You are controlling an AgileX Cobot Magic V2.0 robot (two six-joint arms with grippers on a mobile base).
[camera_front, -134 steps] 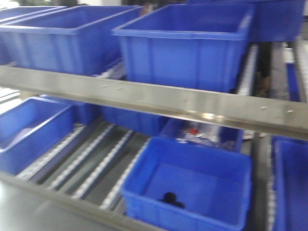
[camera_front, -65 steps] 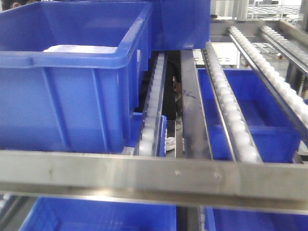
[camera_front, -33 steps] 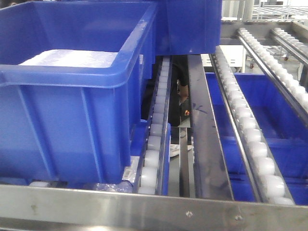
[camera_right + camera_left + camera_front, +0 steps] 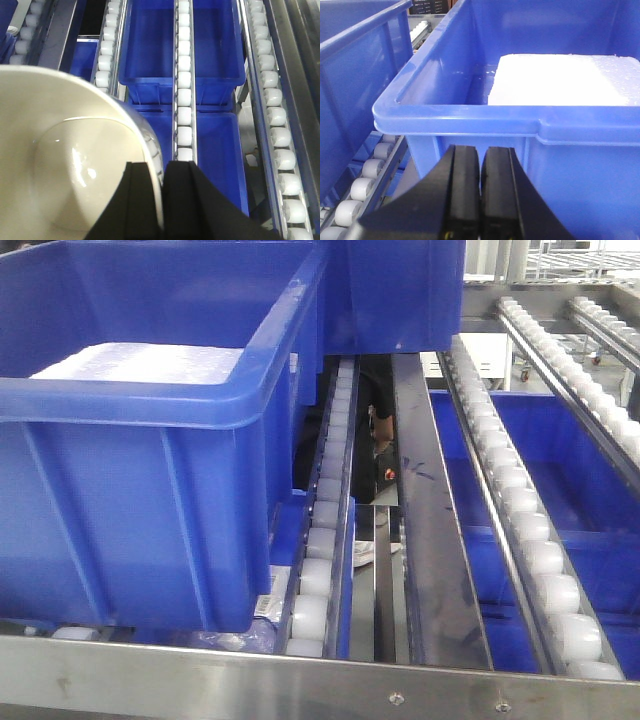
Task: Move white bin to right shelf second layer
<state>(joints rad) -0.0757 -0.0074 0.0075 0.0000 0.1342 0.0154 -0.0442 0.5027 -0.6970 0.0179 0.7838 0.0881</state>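
Observation:
The white bin [image 4: 60, 165] fills the lower left of the right wrist view, glossy cream inside. My right gripper [image 4: 161, 167] is shut on its rim, one finger inside the wall and one outside. It hangs above the shelf's roller lanes [image 4: 183, 100]. In the front view the same shelf level shows white roller lanes [image 4: 525, 530], flat steel strips [image 4: 430, 530] and a front steel rail [image 4: 320, 685]; the bin and both grippers are out of that view. My left gripper [image 4: 481, 152] is shut and empty, just in front of a blue crate's wall [image 4: 570, 175].
A large blue crate [image 4: 140, 440] holding a white foam slab [image 4: 140, 362] stands on the shelf's left part. Another blue crate [image 4: 395, 290] sits behind it. More blue crates [image 4: 182, 50] lie on the level below, seen between the rollers. A person [image 4: 375, 430] shows behind the rack.
The front view has risen from the lower shelf levels to this roller level and moved closer. The front rail has dropped to the bottom of the frame.

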